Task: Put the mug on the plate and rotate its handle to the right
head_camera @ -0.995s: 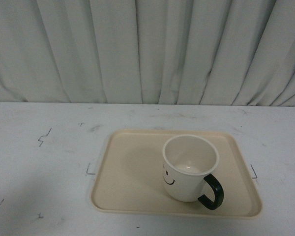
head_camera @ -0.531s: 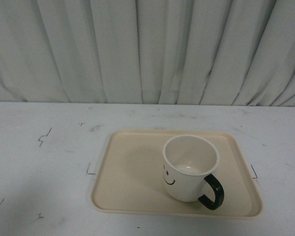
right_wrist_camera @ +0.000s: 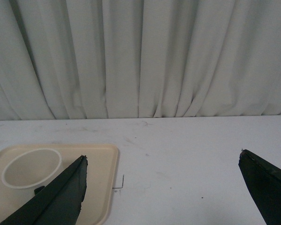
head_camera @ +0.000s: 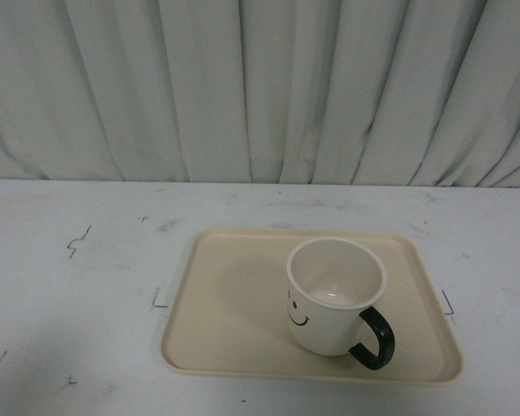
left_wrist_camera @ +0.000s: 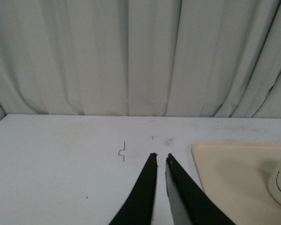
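Cream smiley mug upright on right half of beige plate on white bench, black handle pointing right and slightly toward the robot, left end effector nearly closed, empty, right end effector spread wide, empty

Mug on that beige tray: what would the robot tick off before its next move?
1. The mug stands upright inside the rim of the plate: ok.
2. The handle points right: ok, though angled somewhat toward the robot.
3. The left end effector is clear of the mug, jaws nearly together, empty: ok.
4. The right end effector is wide open, holding nothing: ok.
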{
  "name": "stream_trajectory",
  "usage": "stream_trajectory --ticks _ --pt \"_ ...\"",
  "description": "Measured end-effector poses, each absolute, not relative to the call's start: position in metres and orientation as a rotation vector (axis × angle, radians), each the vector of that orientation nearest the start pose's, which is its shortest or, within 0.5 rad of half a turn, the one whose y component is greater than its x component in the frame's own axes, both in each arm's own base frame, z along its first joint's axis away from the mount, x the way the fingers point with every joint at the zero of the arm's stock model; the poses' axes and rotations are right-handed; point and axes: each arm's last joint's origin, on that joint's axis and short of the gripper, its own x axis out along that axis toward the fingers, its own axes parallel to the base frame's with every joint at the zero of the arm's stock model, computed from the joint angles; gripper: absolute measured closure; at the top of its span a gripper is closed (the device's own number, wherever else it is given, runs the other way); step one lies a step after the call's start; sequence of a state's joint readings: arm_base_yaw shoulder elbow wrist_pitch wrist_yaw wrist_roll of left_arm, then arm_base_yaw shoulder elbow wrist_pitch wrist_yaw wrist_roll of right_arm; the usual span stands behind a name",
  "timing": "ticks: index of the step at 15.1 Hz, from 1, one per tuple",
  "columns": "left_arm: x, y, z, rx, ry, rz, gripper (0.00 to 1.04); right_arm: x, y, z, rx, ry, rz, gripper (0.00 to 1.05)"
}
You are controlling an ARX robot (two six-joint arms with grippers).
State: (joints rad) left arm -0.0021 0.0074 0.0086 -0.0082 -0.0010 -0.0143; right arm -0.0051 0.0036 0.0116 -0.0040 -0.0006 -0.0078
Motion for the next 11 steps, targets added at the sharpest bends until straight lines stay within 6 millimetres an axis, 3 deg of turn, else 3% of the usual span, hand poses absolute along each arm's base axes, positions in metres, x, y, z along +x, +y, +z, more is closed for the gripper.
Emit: stream_trajectory --ticks 2,3,4,5,6,8,11 --pt "0.098 0.0 0.166 -0.014 0.002 -0.002 0.73 0.097 0.0 0.167 -0.008 -0.005 -0.005 0.06" --pt "0.098 0.0 0.166 -0.014 0.002 -0.002 0.6 0.097 -0.001 0.165 -0.018 0.094 0.047 0.06" --pt "0.098 0.0 0.166 -0.014 0.002 -0.003 0.49 0.101 -0.001 0.166 -0.013 0.344 0.182 0.06" --pt "0.098 0.0 0.166 -0.014 0.001 0.003 0.39 0.11 0.003 0.171 0.022 0.49 0.294 0.06" --pt "0.098 0.0 0.166 -0.014 0.001 -0.001 0.26 0.121 0.011 0.179 0.017 0.52 0.386 0.06" --pt "0.098 0.0 0.166 -0.013 0.002 0.0 0.05 0.161 0.021 0.206 -0.003 0.573 0.399 0.06" --pt "0.098 0.0 0.166 -0.014 0.002 0.0 0.07 0.222 0.034 0.214 0.018 0.738 0.377 0.06"
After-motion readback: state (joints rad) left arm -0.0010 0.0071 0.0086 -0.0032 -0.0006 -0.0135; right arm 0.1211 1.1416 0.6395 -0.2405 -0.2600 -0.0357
